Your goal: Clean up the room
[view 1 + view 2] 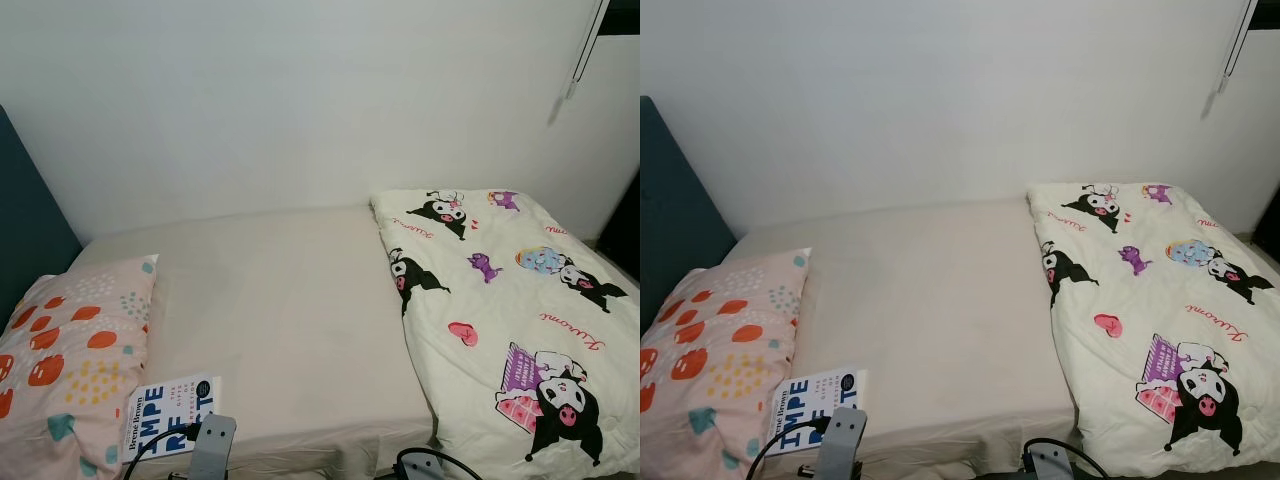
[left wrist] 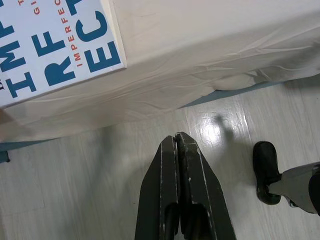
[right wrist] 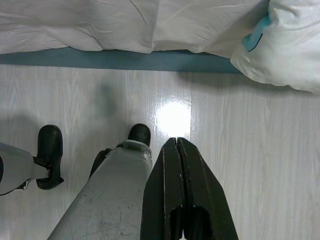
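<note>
- Head views: I stand at the bed (image 1: 290,300) with both arms low. The book (image 1: 170,417) lies flat at the near edge of the sheet, touching the pillow (image 1: 70,350), just ahead of my left wrist. Its long axis runs along the bed's near edge, tilted a little, its top edge against the pillow. The quilt (image 1: 500,310) covers the far right part, ahead of my right arm.
- Left wrist view: my left gripper (image 2: 178,142) has its fingers pressed together and hangs over the floor (image 2: 75,180), higher than the mattress top and just out past its near edge. The book's corner lies on the mattress, up and to the left of the tips. To lift it well, I judge I should reach in over the bed, spread the fingers and pinch the near long edge.
- Right wrist view: my right gripper (image 3: 177,145) is likewise pressed together, idle above the floor beside my leg.
</note>
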